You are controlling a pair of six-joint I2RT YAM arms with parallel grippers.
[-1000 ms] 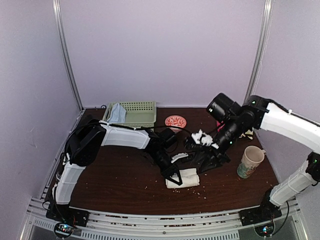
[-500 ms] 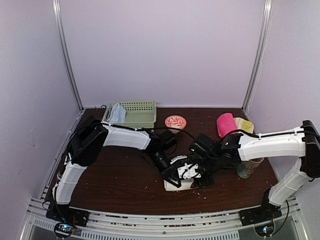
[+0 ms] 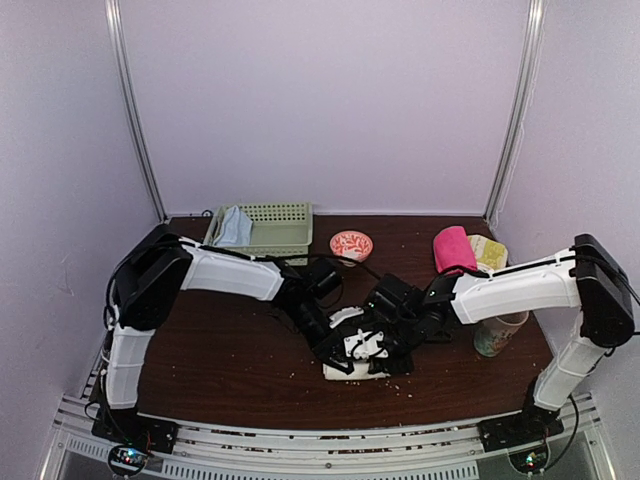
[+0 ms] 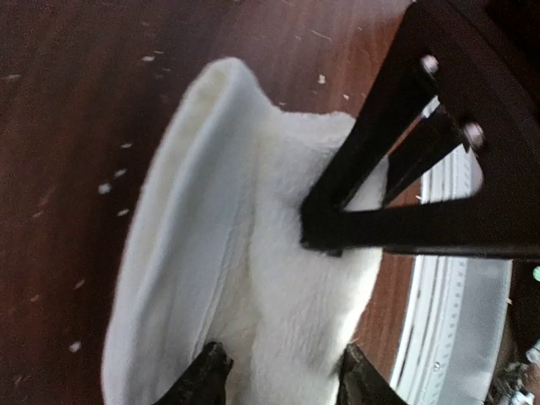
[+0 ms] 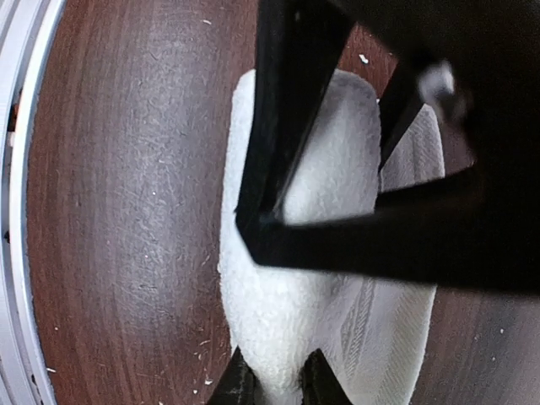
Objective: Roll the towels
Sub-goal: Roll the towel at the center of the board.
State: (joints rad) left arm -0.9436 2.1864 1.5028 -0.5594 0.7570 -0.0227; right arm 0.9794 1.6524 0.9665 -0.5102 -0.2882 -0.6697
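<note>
Left gripper (image 4: 283, 378) partly open at white towel (image 4: 245, 253), fingertips either side of thick folded end. Right gripper (image 5: 277, 381) pinching same towel's edge, fingers nearly together. Towel lies on brown table (image 3: 220, 360), front centre, between both arms. Green basket (image 3: 285, 236) back left holds pale blue cloth (image 3: 235, 225). Small red-patterned bowl (image 3: 351, 243) near basket, contents unclear. Patterned cup (image 3: 497, 330) at right; print too small to read. Pink roll (image 3: 452, 248) and yellow towel (image 3: 490, 250) back right, touching.

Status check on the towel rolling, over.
Left hand astride white towel, grip unclear. Right hand pinching its edge. Towel folded, not visibly rolled. Cup and pink towel well clear.
</note>
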